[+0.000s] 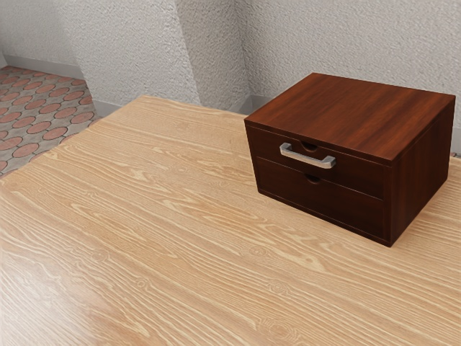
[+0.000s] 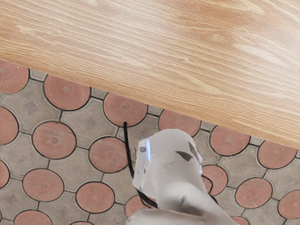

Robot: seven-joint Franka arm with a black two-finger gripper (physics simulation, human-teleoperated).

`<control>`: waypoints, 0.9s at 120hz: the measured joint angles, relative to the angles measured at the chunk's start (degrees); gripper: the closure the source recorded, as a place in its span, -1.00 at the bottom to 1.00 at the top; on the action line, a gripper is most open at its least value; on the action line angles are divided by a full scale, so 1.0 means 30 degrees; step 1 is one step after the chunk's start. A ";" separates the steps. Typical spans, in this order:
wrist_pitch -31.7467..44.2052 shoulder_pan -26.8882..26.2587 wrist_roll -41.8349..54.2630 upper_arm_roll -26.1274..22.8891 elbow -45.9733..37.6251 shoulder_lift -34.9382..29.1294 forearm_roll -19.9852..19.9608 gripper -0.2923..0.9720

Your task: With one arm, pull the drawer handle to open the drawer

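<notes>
Since the wrist view looks at the table [image 2: 164,51] edge, tiled floor [image 2: 61,140] and a white arm link [image 2: 171,173] with a black cable [image 2: 127,150] beside it, I'd say we're at the very start: approach not begun, hand well apart from the target. Gripper state: cannot tell from these views. Target is the handle [image 1: 307,156], a silver bar on the upper drawer [image 1: 346,167] of the dark wood cabinet [image 1: 353,115], which sits on the table toward the exterior view's right, near the wall [image 1: 144,43]. Both fronts look flush with the cabinet face, so the upper drawer reads as shut; lower drawer [image 1: 324,202] has only a notch, no bar. Handle runs horizontal and stands off the front with a gap behind it. Next move, my read: bring the hand over the table to the cabinet front, set the gripper across the bar's middle, close on it, then pull straight out along the drawer's travel, toward the exterior view's lower left. Risks: an off-axis pull could bind the drawer or drag the whole cabinet, since nothing visibly pins it; an off-centre grab could slip off the bar
</notes>
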 joint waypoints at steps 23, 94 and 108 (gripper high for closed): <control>0.7008 0.0217 0.3617 -0.0114 -0.0868 -0.0173 0.0661 -0.54; 1.6527 -0.7773 1.2848 -0.0545 -0.4611 0.1753 0.1058 -0.54; 1.8811 -0.7121 1.4424 -0.0544 -0.6576 0.1325 0.1544 -0.54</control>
